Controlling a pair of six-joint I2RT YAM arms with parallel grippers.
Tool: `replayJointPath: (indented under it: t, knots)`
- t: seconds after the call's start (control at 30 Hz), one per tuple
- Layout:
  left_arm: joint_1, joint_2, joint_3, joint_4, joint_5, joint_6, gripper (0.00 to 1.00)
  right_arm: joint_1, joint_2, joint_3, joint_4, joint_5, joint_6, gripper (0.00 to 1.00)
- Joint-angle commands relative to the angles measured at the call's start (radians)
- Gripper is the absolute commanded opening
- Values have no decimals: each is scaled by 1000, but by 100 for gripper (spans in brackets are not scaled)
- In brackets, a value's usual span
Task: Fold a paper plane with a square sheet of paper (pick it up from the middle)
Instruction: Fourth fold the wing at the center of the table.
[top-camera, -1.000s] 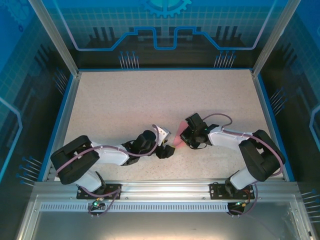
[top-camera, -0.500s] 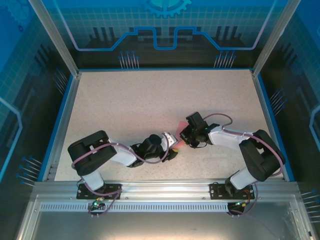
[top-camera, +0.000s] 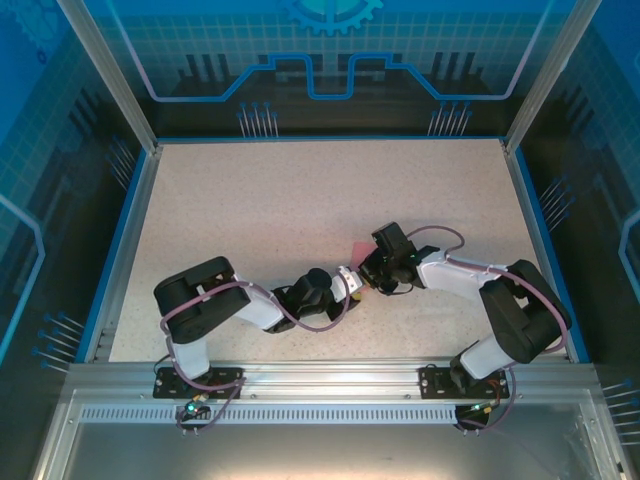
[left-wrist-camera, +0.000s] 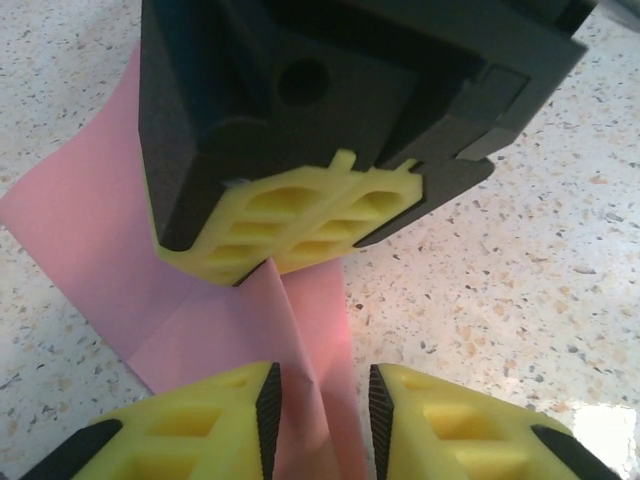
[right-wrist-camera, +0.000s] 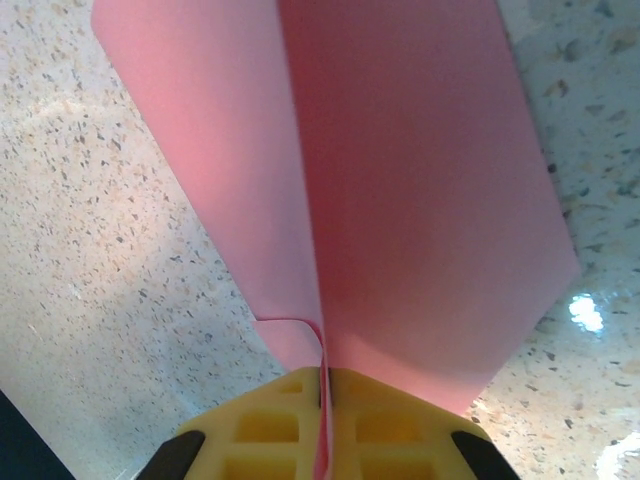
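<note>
Top external view: the speckled table (top-camera: 300, 190) lies bare from the blue rim (top-camera: 330, 139) at the far edge down to the two arms, with free surface to either side of them. The left gripper (top-camera: 349, 286) and right gripper (top-camera: 371, 274) meet nose to nose in the near half of the table, a little right of centre, well clear of the side rims. The sheet of paper (top-camera: 358, 253) sits at that meeting point, a small pink wedge showing just beyond the fingers.

From the right wrist, the right gripper (right-wrist-camera: 322, 385) has its yellow fingers pressed together on a raised centre fold, a thin pink line caught between them. The sheet (right-wrist-camera: 400, 200) spreads away in two smooth panels, plain and unmarked, resting on the table farther out.

From the left wrist, the left gripper (left-wrist-camera: 325, 385) has its jaws narrowly apart with the pink ridge standing between them (whether either pad touches it is hard to say). Just beyond, the right gripper (left-wrist-camera: 285, 235) comes down on the same sheet (left-wrist-camera: 110, 240), whose left part lies flat with one clean crease.
</note>
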Motion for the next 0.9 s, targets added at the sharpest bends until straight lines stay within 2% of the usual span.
replayJointPath:
  t: [0.0,0.27,0.37,0.47,0.63,0.73,0.87]
  knots:
    - [-7,19,17,45,-31,29,29,-15,-28,18,-19,-25,13,6]
    - [-7,20,9,71,-73,23,17,-17,-38,13,-22,-39,13,9]
    - [-7,19,7,73,-81,14,14,-23,-45,13,-33,-38,2,15]
    - [-8,18,3,69,-81,-6,12,-36,-68,14,-58,-25,-37,25]
    - [-8,14,-16,80,-82,-66,11,-97,-109,45,-103,-54,-219,52]
    - [-7,14,-28,88,-81,-116,11,-132,-123,41,-104,-89,-328,55]
    - [-6,11,-39,89,-75,-195,11,-158,-154,-2,-63,-128,-438,53]
